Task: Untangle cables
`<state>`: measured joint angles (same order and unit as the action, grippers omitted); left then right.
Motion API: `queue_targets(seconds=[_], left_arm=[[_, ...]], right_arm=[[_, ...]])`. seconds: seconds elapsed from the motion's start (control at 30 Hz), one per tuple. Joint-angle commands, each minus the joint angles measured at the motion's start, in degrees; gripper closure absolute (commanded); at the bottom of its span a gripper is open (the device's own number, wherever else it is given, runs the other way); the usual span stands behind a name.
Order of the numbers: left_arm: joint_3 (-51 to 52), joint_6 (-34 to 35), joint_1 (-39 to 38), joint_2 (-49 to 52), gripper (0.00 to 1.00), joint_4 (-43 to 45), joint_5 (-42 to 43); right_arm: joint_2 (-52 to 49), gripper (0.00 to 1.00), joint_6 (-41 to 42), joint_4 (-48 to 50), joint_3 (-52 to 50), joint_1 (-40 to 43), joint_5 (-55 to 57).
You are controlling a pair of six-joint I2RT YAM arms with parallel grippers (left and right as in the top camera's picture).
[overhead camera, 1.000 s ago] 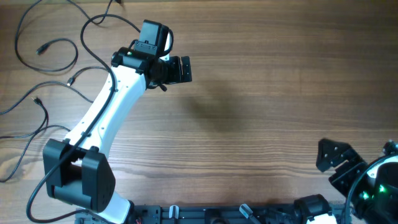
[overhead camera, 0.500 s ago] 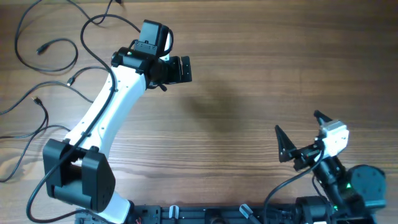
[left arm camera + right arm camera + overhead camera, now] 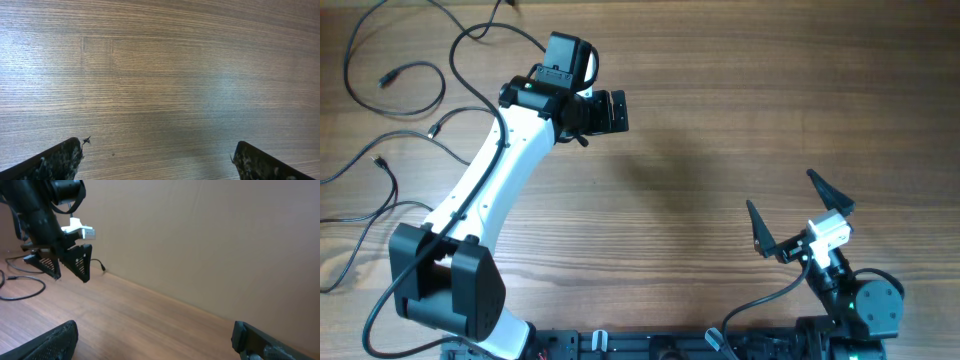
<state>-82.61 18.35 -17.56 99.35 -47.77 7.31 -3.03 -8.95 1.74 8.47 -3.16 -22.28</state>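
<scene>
left gripper point(image 3: 608, 111) sits out over the upper middle of the wooden table point(image 3: 740, 110), and its wrist view shows the fingertips far apart at the bottom corners point(image 3: 157, 147), so that claw is wide, with only bare wood grain between them. the white left arm point(image 3: 490, 180) runs back toward the near left edge. now the cables point(image 3: 386, 77): thin black cords sprawled loose over the far left corner, looping and crossing, small plug ends showing, all lying behind and to the left of the left gripper, none touching it. over on the right, the right gripper point(image 3: 794, 212) is raised near the front edge, its two dark fingers splayed wide, well apart from the cords. from its wrist view point(image 3: 155, 330) we look across the table at the left arm and a cord curving on the wood point(image 3: 25, 296) beside it.
</scene>
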Motion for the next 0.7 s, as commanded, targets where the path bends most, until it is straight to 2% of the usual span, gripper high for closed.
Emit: queue_targets(seconds=[0.0,0.13,0.3,0.5,0.67], left_arm=[[0.20,0.52,0.13,0.11,0.00,0.02,0.28],[0.20,0.52,0.13,0.11,0.00,0.02,0.28],[0.20,0.52,0.13,0.11,0.00,0.04,0.28],[0.20,0.52,0.13,0.11,0.00,0.02,0.28],[0.20,0.52,0.13,0.11,0.00,0.04,0.28]], right_arm=[[0.92,0.00,0.09,0.61,-2.19,0.28,1.11],[2.91,0.00,0.39,0.70,-3.74,0.28,2.47],[2.84,0.00,13.33,4.37,-8.28,0.28,10.51],[2.84,0.00,15.87,-1.70,-8.17,0.28,17.33],[2.84,0.00,12.00,-1.79,-8.17,0.28,17.84]])
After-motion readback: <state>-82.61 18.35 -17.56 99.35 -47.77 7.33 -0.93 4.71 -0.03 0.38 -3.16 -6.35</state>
